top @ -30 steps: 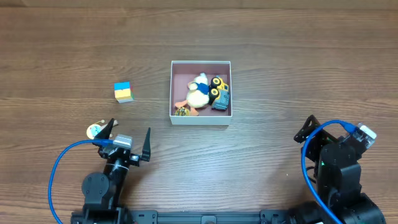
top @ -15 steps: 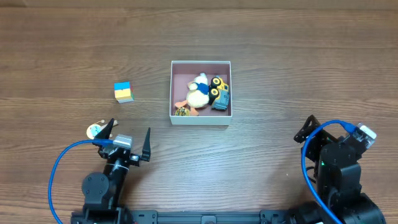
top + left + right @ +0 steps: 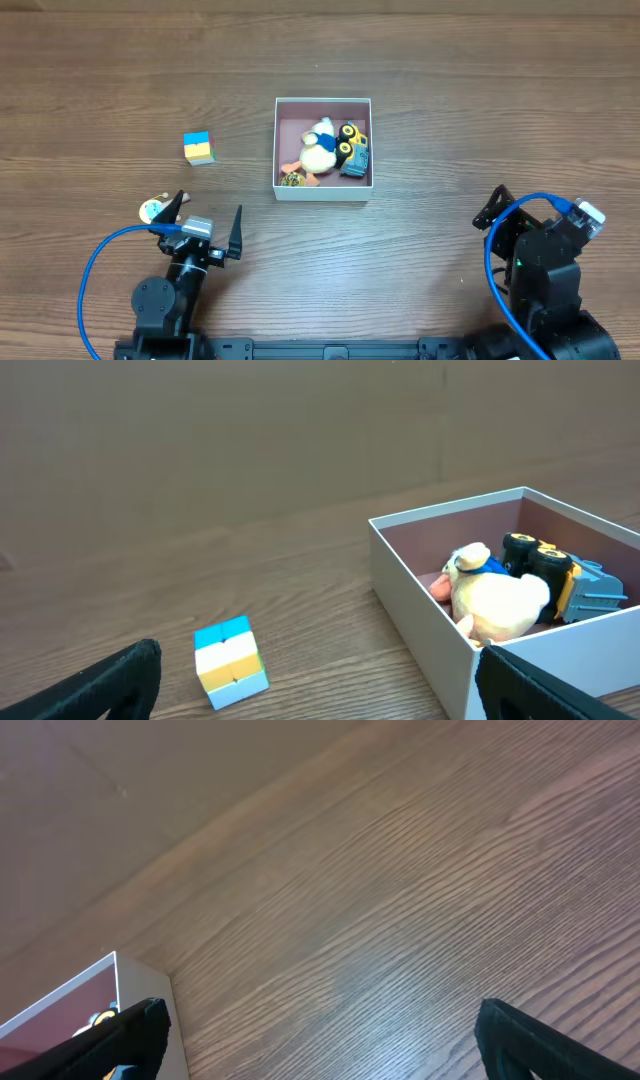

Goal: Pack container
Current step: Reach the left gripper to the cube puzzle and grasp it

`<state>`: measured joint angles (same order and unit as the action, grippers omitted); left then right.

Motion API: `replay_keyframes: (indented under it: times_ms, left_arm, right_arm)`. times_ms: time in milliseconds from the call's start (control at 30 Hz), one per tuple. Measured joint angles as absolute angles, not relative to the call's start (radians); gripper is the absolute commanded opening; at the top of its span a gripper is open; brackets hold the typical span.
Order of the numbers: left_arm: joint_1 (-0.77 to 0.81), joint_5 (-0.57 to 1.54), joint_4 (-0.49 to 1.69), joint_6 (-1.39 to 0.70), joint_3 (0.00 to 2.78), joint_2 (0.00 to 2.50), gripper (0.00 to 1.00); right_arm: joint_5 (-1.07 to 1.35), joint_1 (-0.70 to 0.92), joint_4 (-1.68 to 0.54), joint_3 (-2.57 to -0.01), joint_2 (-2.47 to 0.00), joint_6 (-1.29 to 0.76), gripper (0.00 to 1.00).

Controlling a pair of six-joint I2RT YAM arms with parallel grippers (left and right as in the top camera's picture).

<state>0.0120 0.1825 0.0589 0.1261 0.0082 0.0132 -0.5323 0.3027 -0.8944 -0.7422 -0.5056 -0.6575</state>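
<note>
The container (image 3: pixel 323 192) is a square white box with a pinkish inside at the table's middle. It holds a cream plush duck (image 3: pixel 318 152), a yellow and black toy truck (image 3: pixel 353 148) and a small round toy (image 3: pixel 291 179). It also shows in the left wrist view (image 3: pixel 420 600) and at the edge of the right wrist view (image 3: pixel 100 982). A colourful cube (image 3: pixel 199 148) lies left of the container, also in the left wrist view (image 3: pixel 231 661). A small round white toy (image 3: pixel 151 210) lies by my left gripper (image 3: pixel 208 222), which is open and empty. My right gripper (image 3: pixel 497 212) is open and empty.
Blue cables loop beside both arm bases at the near edge. Bare wood-grain table surrounds the box on all sides.
</note>
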Motion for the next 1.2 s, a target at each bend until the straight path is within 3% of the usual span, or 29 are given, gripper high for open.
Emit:
replay_keyframes:
  times_ms: [200, 500, 633, 767, 933, 1000, 1033, 1100, 1200]
  left_arm:
    - [0.012, 0.183, 0.059, 0.119, 0.008, 0.013, 1.0]
    - [0.012, 0.26, 0.056, -0.128, 0.009, 0.013, 1.0]
    - [0.012, 0.215, 0.383, -0.079, 0.184, 0.056, 1.0]
    - [0.011, 0.077, 0.693, -0.099, 0.612, 0.386, 1.0]
    - [0.011, 0.176, 0.658, -0.147, 0.878, 0.867, 1.0]
    - [0.011, 0.135, 0.834, -0.197, 0.989, 1.001, 1.0]
    - [0.011, 0.094, 1.049, -0.215, 1.159, 1.136, 1.0]
    - [0.01, 0.039, 1.131, -0.236, 1.444, 1.401, 1.0]
    - [0.01, 0.001, 1.18, -0.246, 1.547, 1.59, 1.0]
  right_arm:
    - [-0.532, 0.303, -0.894, -0.742, -0.506, -0.657, 1.0]
    - [-0.532, 0.303, -0.894, -0.742, -0.506, -0.657, 1.0]
    - [-0.532, 0.303, -0.895, -0.742, -0.506, -0.658, 1.0]
    - [-0.533, 0.303, -0.899, -0.739, -0.506, -0.657, 1.0]
    - [-0.532, 0.303, -0.898, -0.739, -0.506, -0.657, 1.0]
    - [-0.533, 0.303, -0.895, -0.738, -0.508, -0.658, 1.0]
    - [-0.531, 0.303, -0.898, -0.736, -0.508, -0.657, 1.0]
    - [-0.532, 0.303, -0.9, -0.736, -0.507, -0.657, 1.0]
    - [-0.532, 0.303, -0.897, -0.736, -0.507, -0.657, 1.0]
